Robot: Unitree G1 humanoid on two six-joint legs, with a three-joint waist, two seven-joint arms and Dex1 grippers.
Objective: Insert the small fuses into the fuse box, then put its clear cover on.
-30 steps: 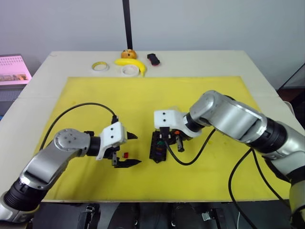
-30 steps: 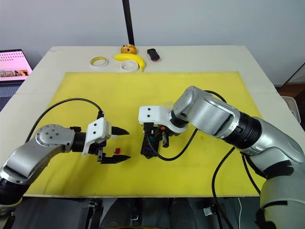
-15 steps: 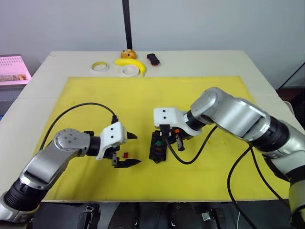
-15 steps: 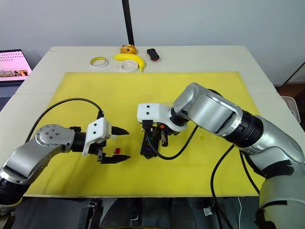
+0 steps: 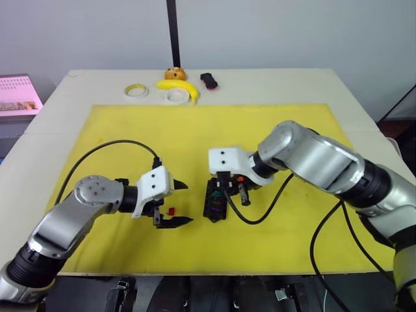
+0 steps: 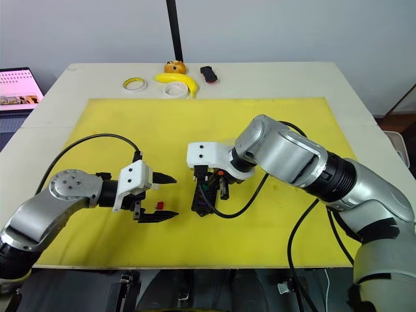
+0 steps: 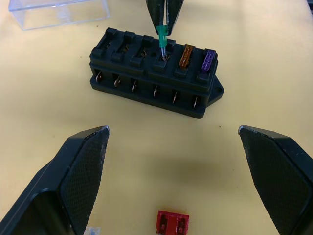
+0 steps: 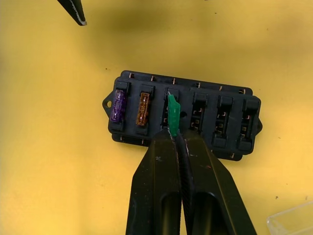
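Fuse box (image 8: 182,116) lies on the yellow mat (image 5: 273,123), near its middle, black, six slots in a row. Purple fuse (image 8: 118,105) seated in the end slot, amber-brown fuse (image 8: 143,108) in the next. Green fuse (image 8: 172,115) stands over the third slot, its legs at the slot mouth; how deep it sits is hard to tell. Remaining three slots show bare metal contacts.

Right gripper (image 8: 178,137) pinches the green fuse, fingers pressed together on it. From the head views it covers only part of the box, and the fuses there can be made out in the left one.

Red fuse (image 7: 172,223) lies flat on the mat, apart from the box, between the fingers of the left gripper (image 7: 173,147). That gripper is spread wide and grips nothing. A pale scrap (image 7: 93,230) by one finger is cut off at the frame edge; cannot say what it is.

Clear cover (image 7: 58,11) rests on the mat just beyond the box, partly cropped.

Far edge of the table (image 5: 364,104): two tape rolls (image 5: 136,90), a banana (image 5: 182,88), a small orange round object (image 5: 173,73), a black-red object (image 5: 208,80).
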